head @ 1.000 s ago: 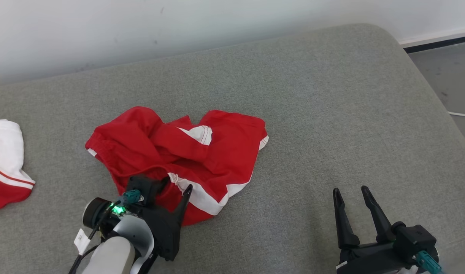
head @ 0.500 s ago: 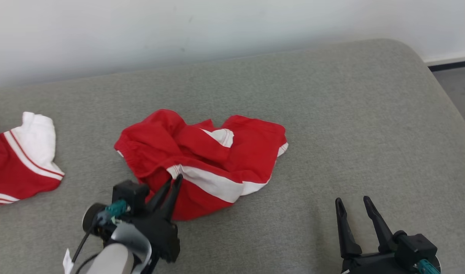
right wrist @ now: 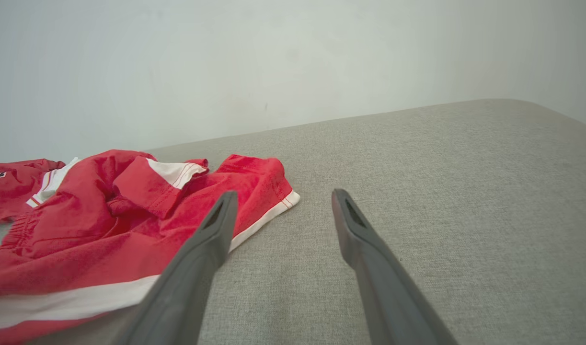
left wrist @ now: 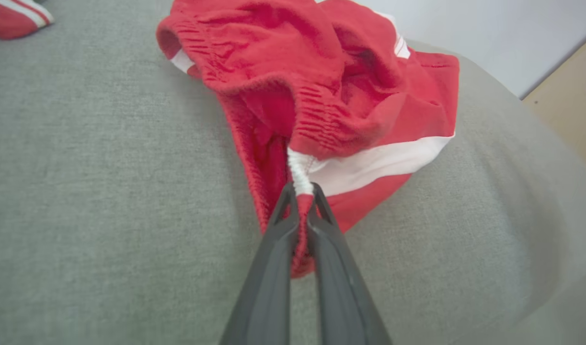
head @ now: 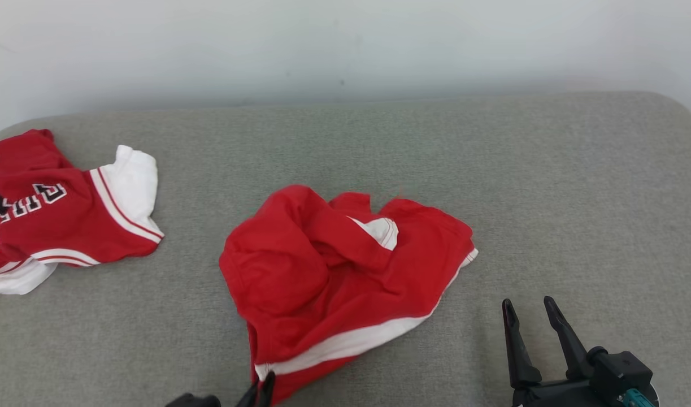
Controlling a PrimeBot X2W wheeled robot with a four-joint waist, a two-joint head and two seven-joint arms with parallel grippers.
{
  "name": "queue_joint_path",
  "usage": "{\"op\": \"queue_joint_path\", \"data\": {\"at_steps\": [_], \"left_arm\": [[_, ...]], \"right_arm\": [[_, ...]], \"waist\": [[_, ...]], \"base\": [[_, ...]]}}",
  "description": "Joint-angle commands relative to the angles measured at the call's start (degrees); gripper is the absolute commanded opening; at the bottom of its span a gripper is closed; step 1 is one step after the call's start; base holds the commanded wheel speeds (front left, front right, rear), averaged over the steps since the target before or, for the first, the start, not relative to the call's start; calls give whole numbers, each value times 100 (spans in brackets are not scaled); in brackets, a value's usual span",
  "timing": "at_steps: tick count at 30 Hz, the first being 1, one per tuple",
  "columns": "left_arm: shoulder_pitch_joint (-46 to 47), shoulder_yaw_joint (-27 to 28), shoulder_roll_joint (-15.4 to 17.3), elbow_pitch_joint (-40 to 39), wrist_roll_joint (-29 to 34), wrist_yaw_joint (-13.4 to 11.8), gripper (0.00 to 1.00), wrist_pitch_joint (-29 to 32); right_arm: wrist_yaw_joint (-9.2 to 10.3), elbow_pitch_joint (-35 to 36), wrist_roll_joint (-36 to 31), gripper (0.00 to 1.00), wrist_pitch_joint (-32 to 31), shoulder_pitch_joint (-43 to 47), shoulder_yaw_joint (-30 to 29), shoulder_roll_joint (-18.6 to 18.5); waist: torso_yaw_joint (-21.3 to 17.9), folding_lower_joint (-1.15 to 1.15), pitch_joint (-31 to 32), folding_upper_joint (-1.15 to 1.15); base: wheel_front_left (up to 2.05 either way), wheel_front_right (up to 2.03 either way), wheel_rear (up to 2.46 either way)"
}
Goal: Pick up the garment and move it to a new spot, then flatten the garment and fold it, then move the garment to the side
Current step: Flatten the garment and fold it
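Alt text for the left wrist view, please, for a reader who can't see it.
The left end effector is shut on the white-striped edge of crumpled red shorts on a grey cushion. A second red garment peeks in at top left.

red shorts [head: 334, 271], one white band [head: 351, 342] along the side, elastic waistband [left wrist: 316, 124] gathered. condition: crumpled, folds overlapping, not flat. location: near the middle of the grey cushion [head: 548, 198]. near edge pulled taut, its white trim clamped between the left gripper [left wrist: 301, 188] fingers.
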State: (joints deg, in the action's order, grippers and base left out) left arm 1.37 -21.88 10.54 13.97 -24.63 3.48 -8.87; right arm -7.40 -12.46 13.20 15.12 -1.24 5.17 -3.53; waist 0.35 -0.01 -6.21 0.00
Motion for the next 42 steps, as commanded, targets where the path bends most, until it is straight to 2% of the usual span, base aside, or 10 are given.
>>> {"op": "queue_joint_path", "data": {"at_steps": [1,2,3,4,5,12,19,27,35,42], "left_arm": [[-138,-28,-36,80,-62,-6,0,-60],[-172,-42,-49,130,-57,0,0,-102],[-194,-52,-77,188,-76,0,38,-139],[-198,-57,-97,229,-77,3,98,-197],[-189,-44,-118,253,-61,-7,100,-270],[-54,260,-158,70,29,-86,100,-595],[-123,941,-183,-350,226,-246,100,-629],[-422,1662,-65,-889,918,-452,100,-628],[-879,1972,-146,-1137,1250,-445,100,-629],[-978,2076,-267,-1146,1375,-331,100,-629]], "right_arm": [[-17,-22,19,100,5,6,-6,-42],[-17,-31,21,100,5,21,-3,-46],[-17,-40,22,100,5,35,2,-49],[-17,-47,20,100,5,50,0,-48],[-17,-57,16,100,5,69,-3,-48],[-17,-73,4,100,5,147,4,-66],[-17,-58,-46,100,5,236,-17,-109],[-17,-19,-93,100,5,326,-36,-161],[-17,45,-109,100,5,452,-56,-226],[-18,38,-146,100,5,601,-120,-264]], "waist": [[145,1,50,0],[171,1,63,0],[197,1,80,0],[218,1,99,0],[238,1,126,0],[288,1,345,0],[189,1,548,0],[29,1,660,0],[-73,1,705,0],[-34,1,734,0]], "base": [[0,0,0],[0,0,0],[0,0,0],[0,0,0],[0,0,0],[0,0,0],[0,0,0],[0,0,0],[0,0,0],[0,0,0]]}}
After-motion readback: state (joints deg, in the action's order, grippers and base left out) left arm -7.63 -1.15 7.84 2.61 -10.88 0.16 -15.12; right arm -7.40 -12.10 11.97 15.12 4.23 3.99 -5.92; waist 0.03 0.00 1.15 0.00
